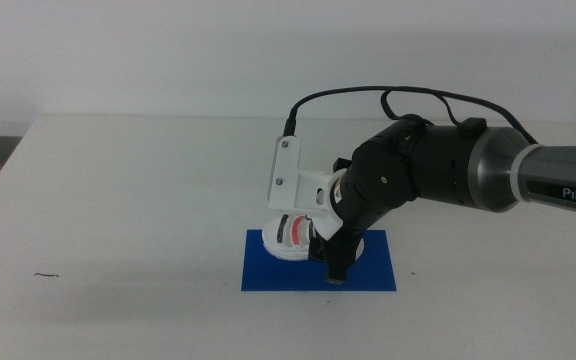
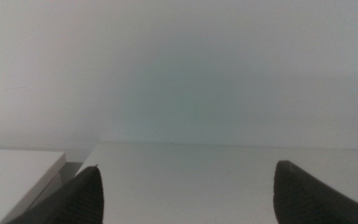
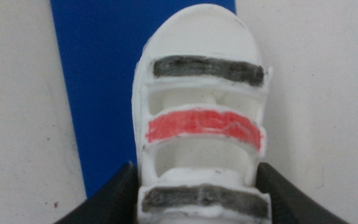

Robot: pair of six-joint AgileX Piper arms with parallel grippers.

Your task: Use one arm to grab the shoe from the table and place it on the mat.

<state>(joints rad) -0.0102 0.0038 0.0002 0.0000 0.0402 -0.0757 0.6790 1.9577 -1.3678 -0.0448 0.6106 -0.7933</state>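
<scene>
Right now the arm (image 1: 448,170) marked "PiPER" is reaching in from the right side of the middle view, w/ its black cable (image 1: 388,95) looping over the top and the white bracket (image 1: 288,170) sticking up beside the wrist. The right end effector (image 3: 194,183) is pinching the shoe (image 3: 201,118) at the heel end, one dark jaw pressing each side of the white sole. The shoe is sitting over the mat (image 1: 318,268), toe pointing toward the mat's left end; can't tell if the sole is touching the mat. In the wrist view the red strap (image 3: 201,126) is lying between the two black straps, and part of the shoe is extending past the blue onto the tabletop (image 1: 138,200). The left end effector (image 2: 185,193) is waiting at the near left of the tabletop, jaws spread wide, holding nothing.
</scene>
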